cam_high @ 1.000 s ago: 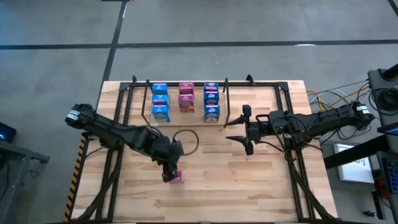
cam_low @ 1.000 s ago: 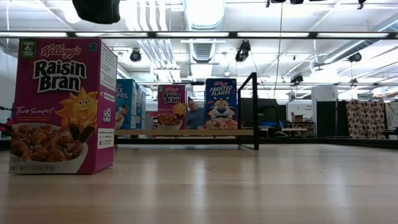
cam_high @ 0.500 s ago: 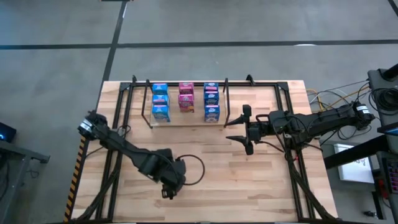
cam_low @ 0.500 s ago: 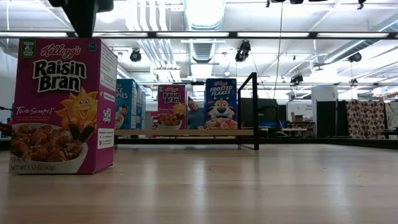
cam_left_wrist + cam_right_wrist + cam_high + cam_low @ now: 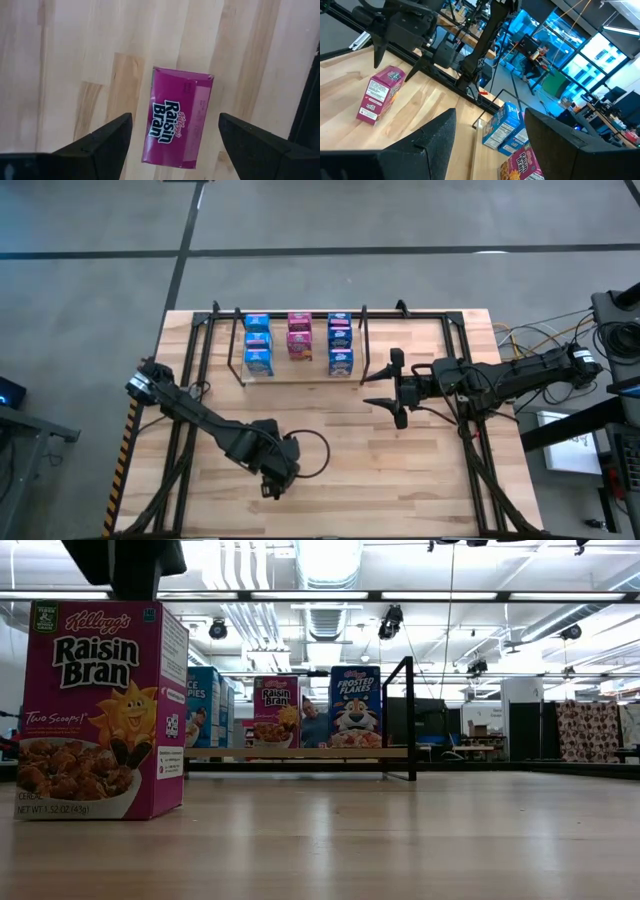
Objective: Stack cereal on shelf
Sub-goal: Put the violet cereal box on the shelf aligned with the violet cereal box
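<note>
A pink Raisin Bran cereal box stands upright on its bottom on the table, near the front. My left gripper hangs just above it, open and pointing down, one finger to each side of the box top without touching. In the high view this gripper hides the box. On the shelf at the back stand blue cereal boxes and pink ones. My right gripper waits open and level in front of the shelf's right end.
Slanted black support frames run along both sides of the table. A loop of cable lies beside my left gripper. Bare wood stretches across the near right part of the table.
My left gripper has moved toward the table's near edge and come down over the pink box, which now lies hidden under it in the high view. The box has stayed where it was.
</note>
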### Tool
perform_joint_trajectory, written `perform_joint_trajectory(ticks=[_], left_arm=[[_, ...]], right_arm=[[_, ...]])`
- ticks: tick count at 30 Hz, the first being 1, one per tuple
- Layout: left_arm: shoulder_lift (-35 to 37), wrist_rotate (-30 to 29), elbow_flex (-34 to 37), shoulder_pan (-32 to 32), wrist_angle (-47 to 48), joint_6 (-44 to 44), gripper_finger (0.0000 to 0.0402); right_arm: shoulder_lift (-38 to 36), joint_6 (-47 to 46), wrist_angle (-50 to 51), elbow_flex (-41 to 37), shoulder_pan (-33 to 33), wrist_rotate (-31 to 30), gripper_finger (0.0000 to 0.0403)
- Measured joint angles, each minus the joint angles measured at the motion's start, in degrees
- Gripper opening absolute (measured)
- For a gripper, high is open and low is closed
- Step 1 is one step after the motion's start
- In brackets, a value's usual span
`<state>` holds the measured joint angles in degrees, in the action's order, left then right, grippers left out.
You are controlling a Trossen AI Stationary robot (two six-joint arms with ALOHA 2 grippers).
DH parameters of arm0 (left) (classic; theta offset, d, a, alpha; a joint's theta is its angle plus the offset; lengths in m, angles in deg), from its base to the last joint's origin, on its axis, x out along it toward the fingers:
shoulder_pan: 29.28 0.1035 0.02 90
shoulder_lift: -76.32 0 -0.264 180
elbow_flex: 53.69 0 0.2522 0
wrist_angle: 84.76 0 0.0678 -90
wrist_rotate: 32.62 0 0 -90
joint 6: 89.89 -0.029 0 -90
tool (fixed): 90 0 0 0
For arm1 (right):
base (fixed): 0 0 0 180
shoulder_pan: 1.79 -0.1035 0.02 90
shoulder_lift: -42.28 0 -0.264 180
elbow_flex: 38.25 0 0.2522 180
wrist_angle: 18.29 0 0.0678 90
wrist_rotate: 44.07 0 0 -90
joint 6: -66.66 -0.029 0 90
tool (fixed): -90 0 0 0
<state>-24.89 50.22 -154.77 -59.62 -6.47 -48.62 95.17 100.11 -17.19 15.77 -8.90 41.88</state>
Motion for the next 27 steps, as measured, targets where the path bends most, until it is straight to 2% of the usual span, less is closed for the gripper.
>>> perform_joint_trajectory(ticks=[9,27], left_arm=[[0.0,-0.4,4.3,0.0,-5.0,-1.6,0.0274],[0.0,0.2,4.8,0.1,-5.8,-3.1,0.0192]], right_arm=[[0.0,-0.6,0.1,0.0,0.0,0.0,0.0226],[0.0,-0.8,0.2,0.0,0.0,-0.5,0.0226]])
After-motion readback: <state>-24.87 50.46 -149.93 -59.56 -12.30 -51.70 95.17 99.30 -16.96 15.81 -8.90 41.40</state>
